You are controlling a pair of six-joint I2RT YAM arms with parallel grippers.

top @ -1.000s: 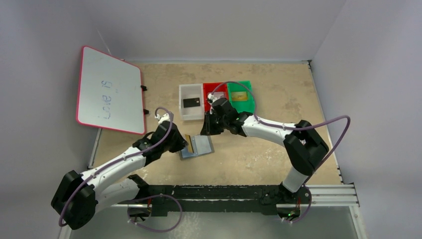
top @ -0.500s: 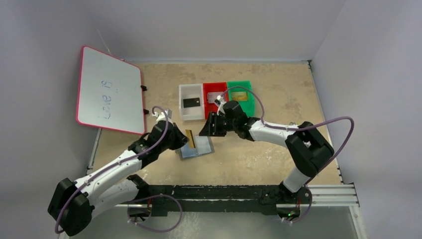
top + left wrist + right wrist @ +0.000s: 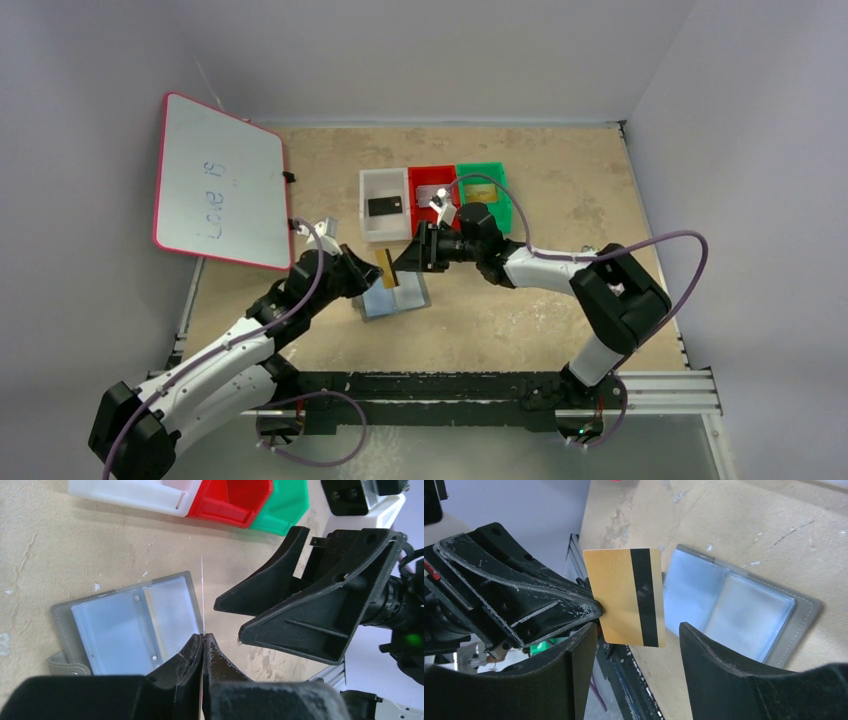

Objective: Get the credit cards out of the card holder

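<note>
The grey card holder (image 3: 397, 299) lies open on the table, its shiny bluish pockets (image 3: 125, 625) facing up. My left gripper (image 3: 374, 272) is shut on a gold-yellow credit card (image 3: 623, 597) with a black stripe, holding it upright just above the holder (image 3: 736, 611). In the left wrist view this card (image 3: 202, 592) shows edge-on as a thin line rising from the left gripper (image 3: 203, 636). My right gripper (image 3: 638, 628) is open, and its fingers (image 3: 300, 615) point at the card's flat face without touching it. A black card (image 3: 385, 206) lies in the white tray (image 3: 372, 225). A silvery card (image 3: 428, 192) lies in the red tray.
White, red (image 3: 418, 177) and green (image 3: 495, 180) trays stand side by side behind the holder. A whiteboard with a pink rim (image 3: 215, 180) leans at the back left. The right arm's cable loops over the green tray.
My left gripper has lifted the gold card up and away from the holder toward the right gripper. The right gripper has opened wide and risen a little.
</note>
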